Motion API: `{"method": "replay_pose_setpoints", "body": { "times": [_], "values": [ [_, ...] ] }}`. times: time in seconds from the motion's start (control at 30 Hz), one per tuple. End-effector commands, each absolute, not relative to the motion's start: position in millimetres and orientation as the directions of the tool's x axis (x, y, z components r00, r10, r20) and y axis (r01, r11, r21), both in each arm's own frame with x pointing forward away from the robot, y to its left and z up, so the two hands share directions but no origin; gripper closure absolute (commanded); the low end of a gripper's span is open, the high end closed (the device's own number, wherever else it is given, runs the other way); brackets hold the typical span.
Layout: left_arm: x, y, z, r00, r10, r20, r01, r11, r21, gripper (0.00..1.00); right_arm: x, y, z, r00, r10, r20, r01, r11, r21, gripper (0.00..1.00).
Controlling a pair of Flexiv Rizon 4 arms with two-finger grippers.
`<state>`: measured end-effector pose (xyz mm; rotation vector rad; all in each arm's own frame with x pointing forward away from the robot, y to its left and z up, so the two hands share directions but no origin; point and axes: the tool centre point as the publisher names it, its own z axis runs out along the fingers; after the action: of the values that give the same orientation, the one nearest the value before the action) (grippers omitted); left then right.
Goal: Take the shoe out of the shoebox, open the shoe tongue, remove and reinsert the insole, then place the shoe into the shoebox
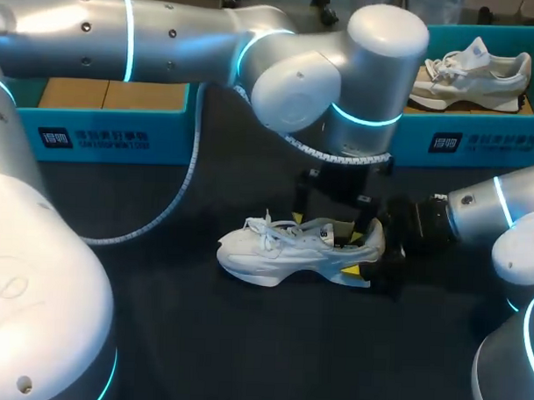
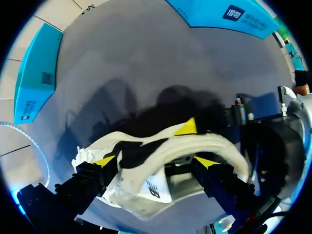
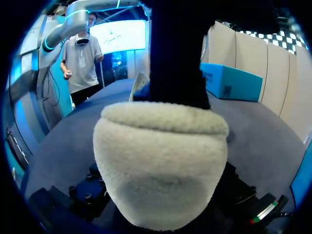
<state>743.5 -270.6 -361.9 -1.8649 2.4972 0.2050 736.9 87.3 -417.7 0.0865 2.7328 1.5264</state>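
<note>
Print: one dark label (image 1: pixel 94 139) with white characters on each box's front wall; it is too small to make out.
Shoeboxes: two, both blue. The left shoebox (image 1: pixel 23 143) is at the table's (image 1: pixel 244 348) far left corner and the right shoebox (image 1: pixel 506 142) at its far right corner.
Shoes: two, both pale. The shoe (image 1: pixel 292 249) stands on its sole mid-table, toe toward the left edge. The second shoe (image 1: pixel 473 74) lies in the right shoebox.
Left gripper (image 2: pixel 156 162): hangs over the shoe's opening; it is open and grips nothing.
Right gripper (image 1: pixel 363 253): clamped on the shoe's heel.
</note>
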Motion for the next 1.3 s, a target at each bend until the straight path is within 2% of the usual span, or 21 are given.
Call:
{"method": "replay_pose_setpoints", "body": {
  "times": [0.03,0.3,0.7,1.17,1.2,1.23,1.27,1.3],
  "values": [
    [741,-270,-368,-0.286,-0.951,-0.118,-0.957,0.277,0.089,0.00,736,93,-423,-0.998,0.055,0.016,0.043,0.525,0.850,1.00],
    [739,-249,-375,-0.258,-0.949,-0.179,-0.965,0.243,0.100,0.00,736,93,-423,-0.998,0.055,0.016,0.043,0.525,0.850,1.00],
    [738,-211,-343,-0.192,-0.941,-0.279,-0.981,0.178,0.074,0.00,736,93,-423,-0.998,0.055,0.016,0.043,0.525,0.850,1.00],
    [721,-190,-334,-0.157,-0.965,-0.212,-0.976,0.118,0.186,0.00,736,93,-423,-0.998,0.055,0.016,0.043,0.525,0.850,1.00],
    [720,-189,-334,-0.156,-0.967,-0.199,-0.974,0.117,0.193,0.03,736,93,-423,-0.998,0.055,0.016,0.043,0.525,0.850,1.00],
    [718,-188,-333,-0.158,-0.970,-0.187,-0.972,0.119,0.203,0.12,736,93,-423,-0.998,0.055,0.016,0.043,0.525,0.850,1.00],
    [717,-188,-332,-0.157,-0.972,-0.172,-0.969,0.118,0.218,0.34,736,93,-423,-0.998,0.055,0.016,0.043,0.525,0.850,1.00],
    [715,-187,-332,-0.160,-0.974,-0.161,-0.966,0.121,0.227,0.42,736,93,-423,-0.998,0.055,0.016,0.043,0.525,0.850,1.00]
  ]
}}
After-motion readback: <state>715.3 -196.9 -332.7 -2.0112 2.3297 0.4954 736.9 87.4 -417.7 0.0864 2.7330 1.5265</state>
